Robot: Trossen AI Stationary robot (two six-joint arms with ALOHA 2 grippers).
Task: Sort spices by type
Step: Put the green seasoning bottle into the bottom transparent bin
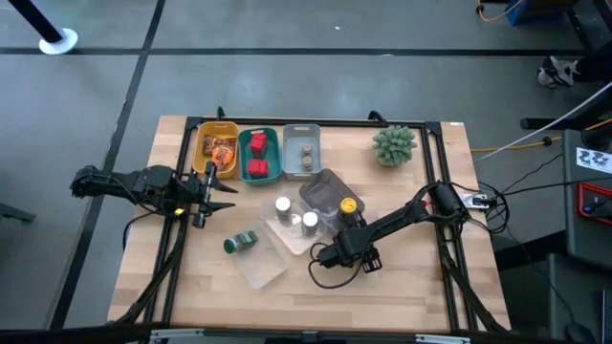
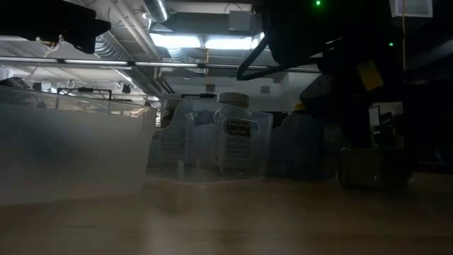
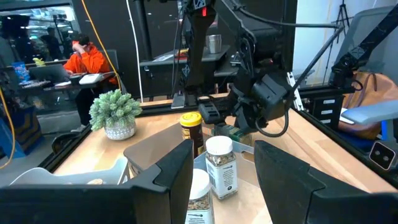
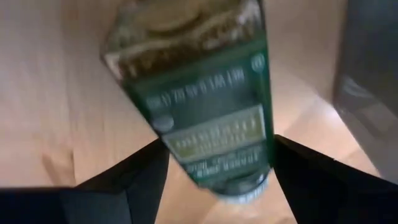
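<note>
The right gripper (image 1: 337, 256) is closed around a green-labelled jar (image 4: 205, 106) near the table's front, beside the clear tray (image 1: 263, 268), so the step in hand looks like carrying it to its matching jar (image 1: 241, 242) lying in that tray. The next move calls for a lift and a careful release there. The left gripper (image 1: 218, 186) waits half open by the yellow bin (image 1: 201, 143). The held jar is clear, with a dark green label.

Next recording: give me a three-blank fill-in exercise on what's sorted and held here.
The red cubes lie in the ____ plastic bin.
The crinkly orange foil packets lie in the ____ neighbouring bin.
The right end effector grips a ____-labelled clear jar.
Missing words: teal; yellow; green.
</note>
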